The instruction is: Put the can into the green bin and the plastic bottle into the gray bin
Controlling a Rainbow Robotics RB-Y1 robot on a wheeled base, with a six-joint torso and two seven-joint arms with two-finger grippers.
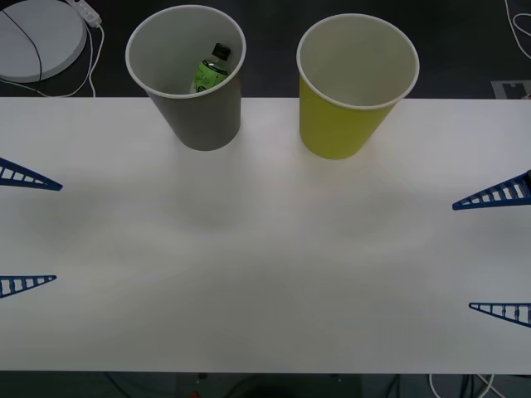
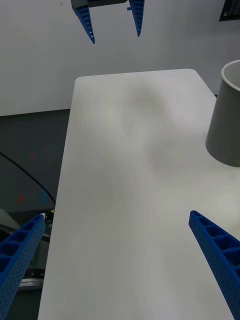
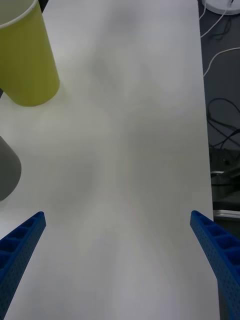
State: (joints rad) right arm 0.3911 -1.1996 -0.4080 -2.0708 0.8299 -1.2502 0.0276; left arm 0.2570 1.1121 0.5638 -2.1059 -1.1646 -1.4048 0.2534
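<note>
Gray bin point(image 1: 199, 91) holds plastic bottle point(image 1: 211, 70), seen from front; left hand point(image 1: 29, 230), right hand point(image 1: 494, 253) spread.

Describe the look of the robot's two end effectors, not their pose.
Both carry two bright blue fingers, long tapering wedges ending in points. Each finger is a ribbed lattice: rows of open cells between cross ribs, like a small ladder. This shows on the left end effector, the right end effector, and up close on the right one's fingers. No markings or cables show on them.

left pincer point(image 1: 27, 230): blue ribbed tapered fingers | right pincer point(image 1: 494, 254): same
</note>
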